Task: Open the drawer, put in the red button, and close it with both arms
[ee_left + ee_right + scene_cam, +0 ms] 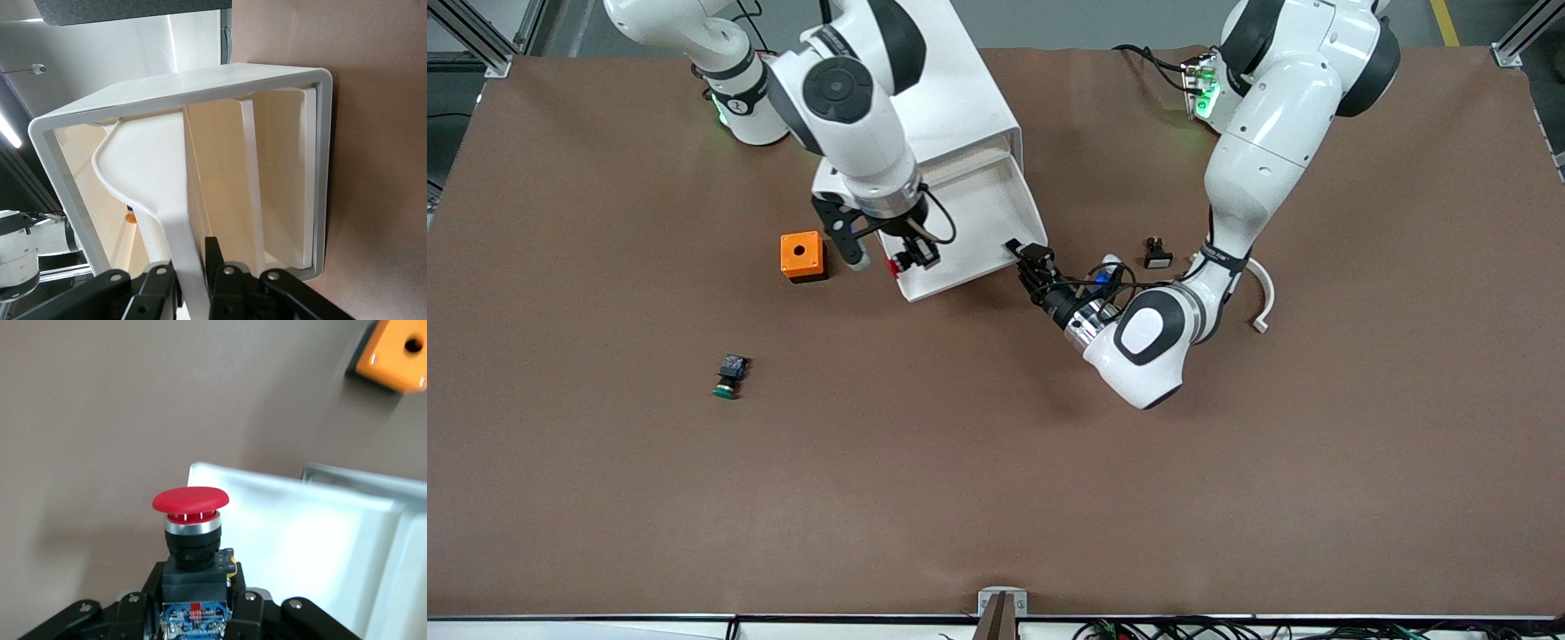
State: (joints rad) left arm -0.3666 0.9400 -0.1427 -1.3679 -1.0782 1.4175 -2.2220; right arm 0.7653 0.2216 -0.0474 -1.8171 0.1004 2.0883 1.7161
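The drawer (978,213) stands pulled out of the white cabinet (960,98), its white tray showing. My left gripper (1021,255) is shut on the drawer's front edge at the corner toward the left arm's end. In the left wrist view the fingers (215,263) pinch the white front strip (180,220). My right gripper (911,258) is shut on the red button (892,266) and holds it over the drawer's front corner toward the right arm's end. In the right wrist view the red cap (191,500) points out from the gripper (193,600), beside the tray (313,547).
An orange box with a hole (801,256) sits on the table beside the right gripper. A green-capped button (729,376) lies nearer the front camera. A small black part (1158,255) and a white curved piece (1263,298) lie by the left arm.
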